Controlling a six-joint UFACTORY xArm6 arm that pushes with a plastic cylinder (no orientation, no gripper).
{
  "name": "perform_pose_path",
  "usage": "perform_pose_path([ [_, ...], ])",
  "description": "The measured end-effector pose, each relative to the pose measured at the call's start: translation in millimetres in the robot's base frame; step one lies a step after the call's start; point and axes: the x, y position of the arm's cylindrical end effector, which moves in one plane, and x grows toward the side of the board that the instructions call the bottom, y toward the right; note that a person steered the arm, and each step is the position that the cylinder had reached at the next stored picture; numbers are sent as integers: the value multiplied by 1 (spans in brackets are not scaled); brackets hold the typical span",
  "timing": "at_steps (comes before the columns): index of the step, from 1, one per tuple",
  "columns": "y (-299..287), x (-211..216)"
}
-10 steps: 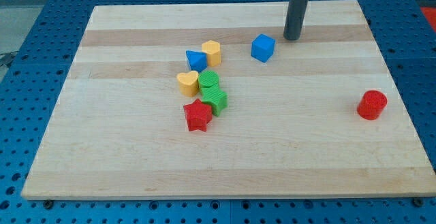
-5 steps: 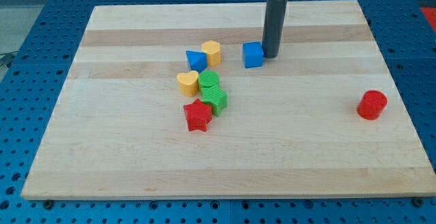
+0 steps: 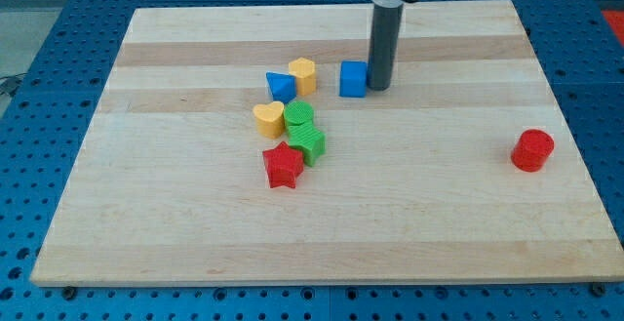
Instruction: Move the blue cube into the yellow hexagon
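my tip (image 3: 378, 88): set against blue cube (image 3: 353, 79)'s right side, to push left
yellow hexagon (image 3: 303, 73): further left
claw: none fitted

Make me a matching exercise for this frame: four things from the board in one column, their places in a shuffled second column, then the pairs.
Things:
1. blue cube
2. red cylinder
3. red star
4. yellow hexagon

Places:
A. alone, near the board's right edge
B. bottom of the cluster
C. touching my tip, on its left
D. top of the cluster, right of the blue triangle

Pairs: 1-C, 2-A, 3-B, 4-D
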Motion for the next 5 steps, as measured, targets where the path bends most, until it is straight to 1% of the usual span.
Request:
perform_pose_path([
  [1,-21,0],
  [2,-29,0],
  [3,36,9],
  [4,152,10],
  [5,255,15],
])
